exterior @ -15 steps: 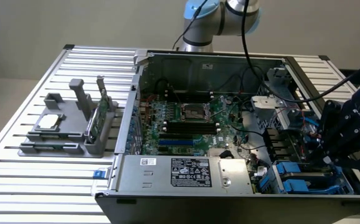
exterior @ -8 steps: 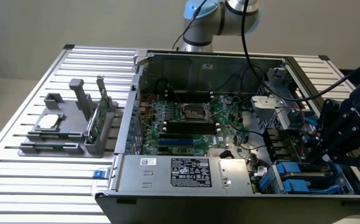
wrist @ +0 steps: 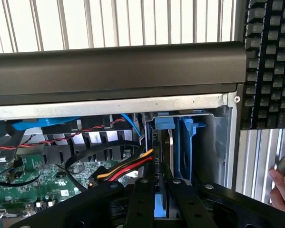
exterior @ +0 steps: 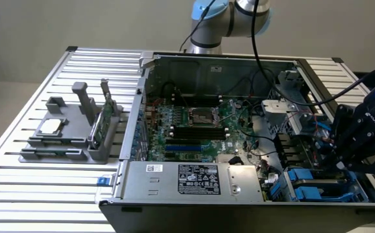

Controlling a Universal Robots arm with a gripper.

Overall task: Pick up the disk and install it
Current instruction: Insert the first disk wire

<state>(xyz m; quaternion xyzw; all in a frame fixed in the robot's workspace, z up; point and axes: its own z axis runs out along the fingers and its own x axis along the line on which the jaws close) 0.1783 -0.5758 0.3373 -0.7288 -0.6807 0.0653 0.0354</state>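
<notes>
Your hand (wrist: 162,197) is clenched on the disk (wrist: 162,142), which stands on edge, partly down in the drive bay (wrist: 199,142) at the corner of the computer case (exterior: 174,194). Keep it square to the blue rails and clear of the coloured cables (wrist: 125,168) just beside it

I see the grey holder (exterior: 67,141) with 1 processor chip (exterior: 50,127) on the slatted table (exterior: 38,194), left of the open computer case (exterior: 239,145).
</notes>
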